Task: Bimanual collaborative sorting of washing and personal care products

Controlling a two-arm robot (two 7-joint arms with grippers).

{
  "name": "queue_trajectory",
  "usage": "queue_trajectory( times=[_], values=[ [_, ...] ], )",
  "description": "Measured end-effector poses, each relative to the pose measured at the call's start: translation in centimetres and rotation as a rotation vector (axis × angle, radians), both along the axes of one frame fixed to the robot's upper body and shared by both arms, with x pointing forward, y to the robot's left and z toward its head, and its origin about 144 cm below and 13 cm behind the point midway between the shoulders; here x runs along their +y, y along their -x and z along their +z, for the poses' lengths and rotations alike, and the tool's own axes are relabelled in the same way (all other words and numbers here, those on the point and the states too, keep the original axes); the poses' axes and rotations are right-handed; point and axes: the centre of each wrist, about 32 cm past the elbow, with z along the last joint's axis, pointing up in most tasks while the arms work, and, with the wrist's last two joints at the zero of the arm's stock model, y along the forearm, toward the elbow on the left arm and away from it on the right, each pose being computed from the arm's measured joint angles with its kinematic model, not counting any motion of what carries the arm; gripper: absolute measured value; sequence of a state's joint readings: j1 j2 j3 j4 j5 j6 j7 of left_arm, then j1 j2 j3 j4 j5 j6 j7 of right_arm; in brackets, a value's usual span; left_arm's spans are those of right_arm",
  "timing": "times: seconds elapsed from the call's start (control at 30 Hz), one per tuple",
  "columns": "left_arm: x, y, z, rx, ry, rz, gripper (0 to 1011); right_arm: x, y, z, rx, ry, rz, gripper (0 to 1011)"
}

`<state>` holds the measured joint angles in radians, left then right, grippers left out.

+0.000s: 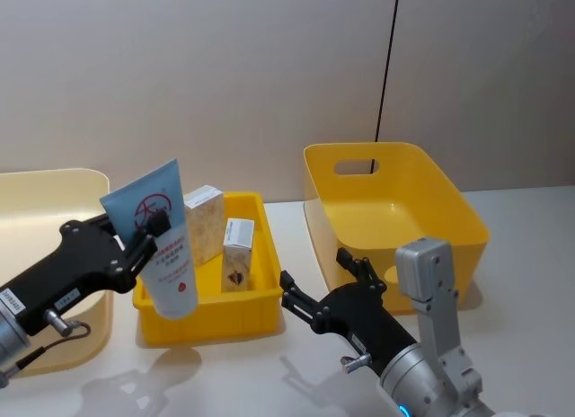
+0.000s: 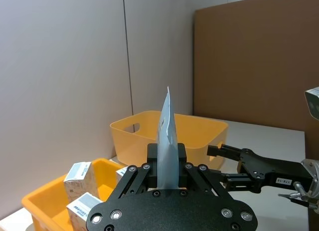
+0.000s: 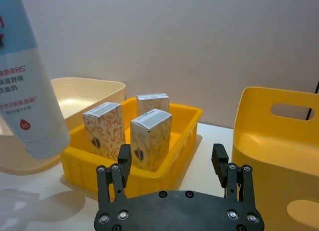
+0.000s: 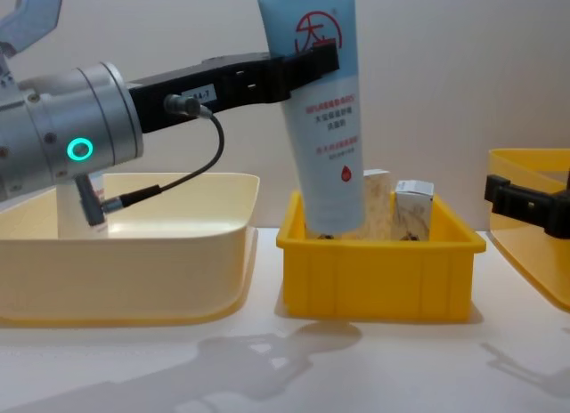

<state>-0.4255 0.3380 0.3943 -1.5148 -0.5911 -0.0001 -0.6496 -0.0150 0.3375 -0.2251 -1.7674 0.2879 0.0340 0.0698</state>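
Head view: at centre left, the left gripper (image 1: 148,235) pinches the light-blue tube (image 1: 169,255) by its upper part, cap hanging in front of the small yellow tray (image 1: 207,325) with the cartons (image 1: 238,253); the right gripper (image 1: 328,287) waits lower centre. Left wrist view: tube clamped edge-on. Right wrist view: jaws spread wide, empty. Chest view: the cap hangs in front of the tray, above its rim, so I would swing right toward the open right gripper.

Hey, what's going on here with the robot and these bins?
The left gripper is shut on a light-blue tube, cap end down, in front of the small yellow tray, where three white cartons stand. The right gripper hovers open between that tray and the big yellow bin. A cream bin sits at the robot's left.
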Motion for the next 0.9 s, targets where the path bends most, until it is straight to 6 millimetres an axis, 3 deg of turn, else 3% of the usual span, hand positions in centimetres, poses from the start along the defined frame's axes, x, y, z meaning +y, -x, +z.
queue_trajectory(
  times=[0.9],
  values=[
    [-0.6,0.2,-0.2,0.007,-0.002,-0.030,203,-1.2,-0.6,2.8,0.013,-0.056,0.268,1001]
  ],
)
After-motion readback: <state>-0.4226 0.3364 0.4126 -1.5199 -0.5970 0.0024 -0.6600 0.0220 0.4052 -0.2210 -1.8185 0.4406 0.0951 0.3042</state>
